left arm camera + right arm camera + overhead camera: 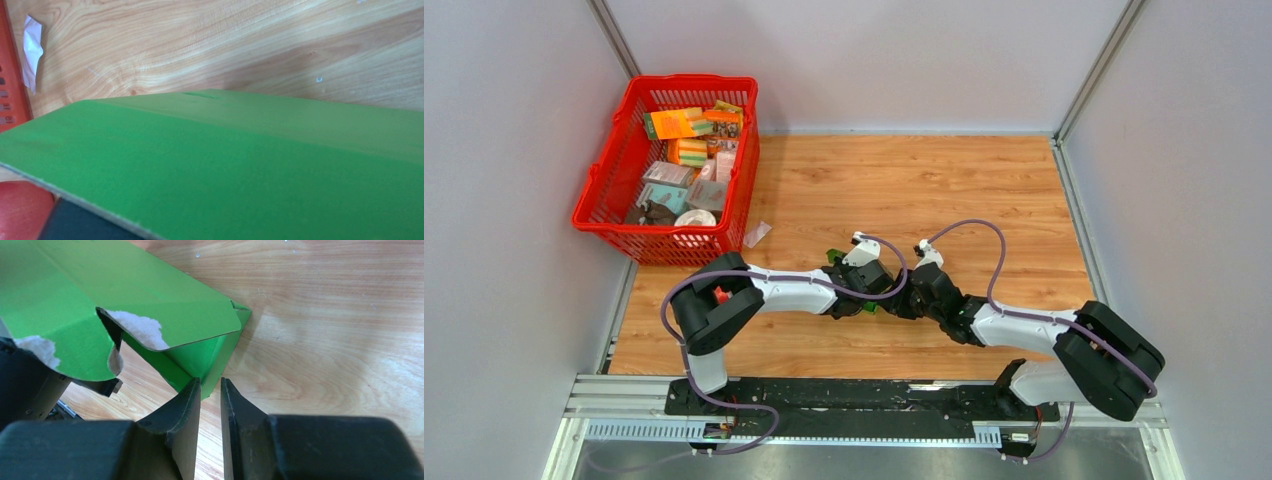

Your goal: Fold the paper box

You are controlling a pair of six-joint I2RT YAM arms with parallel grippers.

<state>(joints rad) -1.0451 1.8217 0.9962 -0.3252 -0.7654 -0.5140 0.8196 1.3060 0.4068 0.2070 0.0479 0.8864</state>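
The paper box (pixel 150 295), bright green card partly folded and torn white along one flap, is held on the tabletop (pixel 944 190) near its middle, between the two arms. The left tool (pixel 872 298) is pressed together, pinching the card, which fills its wrist view and hides the fingers. The right tool (pixel 210 387) is seen narrowly spread, its fingertips just at the card's lower corner, with wood visible through the gap. A red basket (pixel 674 247) of small packages is set at the far left, with a white scrap (pixel 31 50) beside it.
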